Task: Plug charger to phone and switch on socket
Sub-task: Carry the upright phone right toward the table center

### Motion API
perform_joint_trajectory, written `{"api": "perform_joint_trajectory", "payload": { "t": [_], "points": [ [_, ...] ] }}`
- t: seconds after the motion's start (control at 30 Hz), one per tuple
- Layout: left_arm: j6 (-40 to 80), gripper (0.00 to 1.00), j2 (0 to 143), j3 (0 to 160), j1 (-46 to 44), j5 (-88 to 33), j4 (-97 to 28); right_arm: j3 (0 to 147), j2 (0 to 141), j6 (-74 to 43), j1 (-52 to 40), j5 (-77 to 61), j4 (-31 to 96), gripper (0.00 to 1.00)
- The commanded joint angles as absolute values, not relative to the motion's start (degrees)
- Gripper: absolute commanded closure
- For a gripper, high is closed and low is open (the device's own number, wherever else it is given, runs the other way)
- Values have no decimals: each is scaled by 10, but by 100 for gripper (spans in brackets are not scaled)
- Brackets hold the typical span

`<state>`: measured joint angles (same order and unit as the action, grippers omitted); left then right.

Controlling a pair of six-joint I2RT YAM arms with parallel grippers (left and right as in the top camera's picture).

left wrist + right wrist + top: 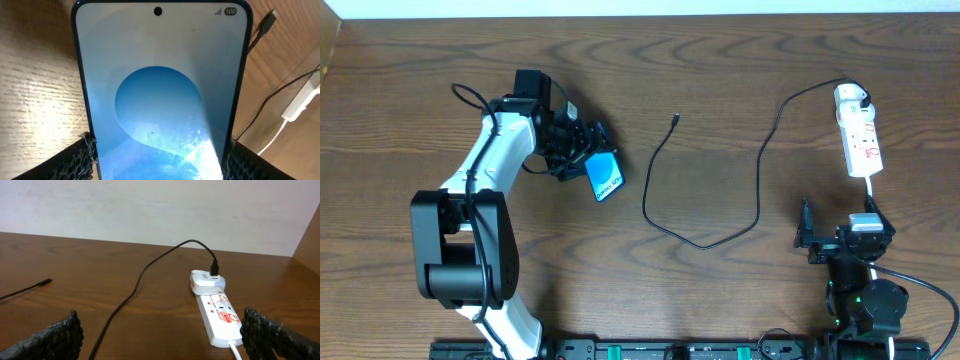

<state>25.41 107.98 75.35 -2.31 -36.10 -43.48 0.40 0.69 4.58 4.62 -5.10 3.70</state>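
Note:
My left gripper point(588, 160) is shut on the phone point(605, 177), holding it by its long edges just above the table; its lit blue screen point(160, 95) fills the left wrist view. The charger cable point(757, 175) curves across the middle of the table, its plug tip point(676, 119) lying free to the right of the phone, also in the left wrist view point(269, 20). Its white adapter point(850, 97) sits in the far end of the socket strip point(861, 142), seen also in the right wrist view point(218, 311). My right gripper point(835, 238) is open and empty, below the socket.
The socket's white lead point(870, 187) runs from the strip toward my right arm's base. A pale wall point(150, 210) stands behind the table's far edge. Black rails point(650, 350) line the front edge.

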Motion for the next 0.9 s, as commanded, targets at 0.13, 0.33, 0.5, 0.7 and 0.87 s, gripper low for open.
{"api": "perform_joint_trajectory", "payload": {
  "t": [0.13, 0.33, 0.5, 0.7, 0.87],
  "points": [
    [338, 29, 1067, 757, -23, -386, -436, 3, 3, 39, 43, -48, 40, 1],
    [390, 35, 1067, 757, -23, -386, -436, 3, 3, 39, 43, -48, 40, 1],
    [393, 35, 1067, 757, -23, -386, -436, 3, 3, 39, 43, -48, 40, 1],
    [394, 35, 1067, 757, -23, -426, -434, 3, 3, 39, 43, -48, 40, 1],
    [408, 36, 1067, 757, -23, -431, -435, 3, 3, 39, 43, -48, 40, 1]
  ]
}}
